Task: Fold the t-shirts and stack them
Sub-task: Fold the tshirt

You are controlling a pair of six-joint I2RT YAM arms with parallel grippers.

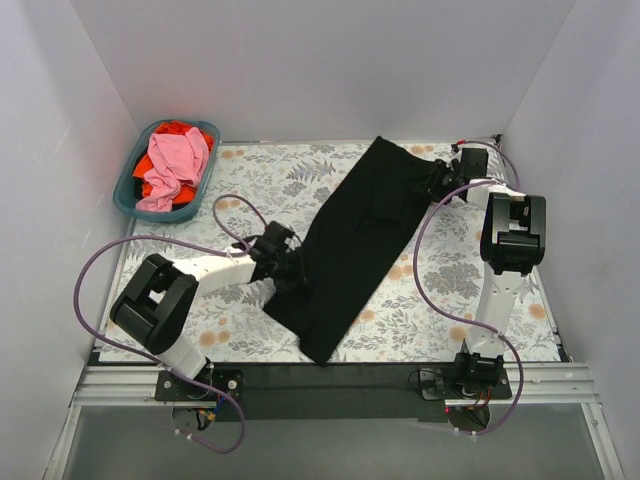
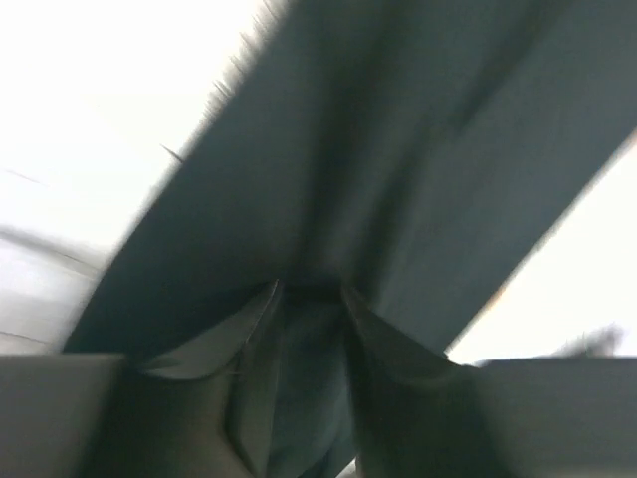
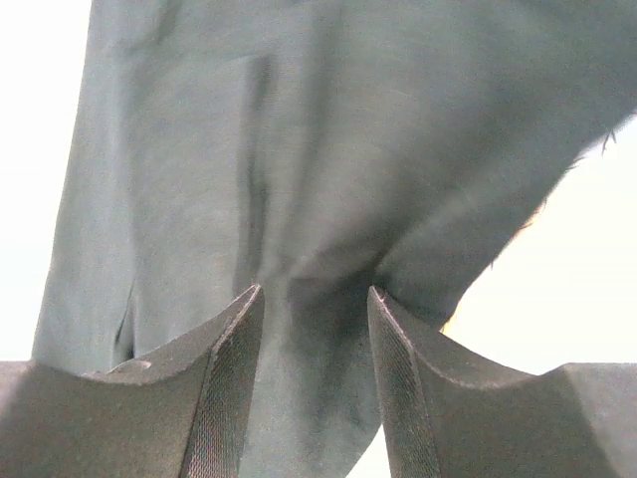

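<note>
The left pincer (image 1: 287, 262) and right pincer (image 1: 438, 186) each reach open for an opposite edge of the black t-shirt (image 1: 355, 240), which lies stretched diagonally across the desk (image 1: 250, 180), apparently to flatten it for folding.

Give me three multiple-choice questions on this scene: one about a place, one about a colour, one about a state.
1. Where on the table does the teal basket sit?
A far left corner; B near right corner; C centre.
2. What colour is the topmost shirt in the basket?
A green; B pink; C white.
3. What is the right gripper doing?
A hanging open over the basket; B gripping the basket's rim; C reaching open for the black t-shirt.

Answers: 1 A, the top view shows it at the far left corner. 2 B, pink cloth lies over the orange-red shirt. 3 C, its fingers are parted over the black cloth.
</note>
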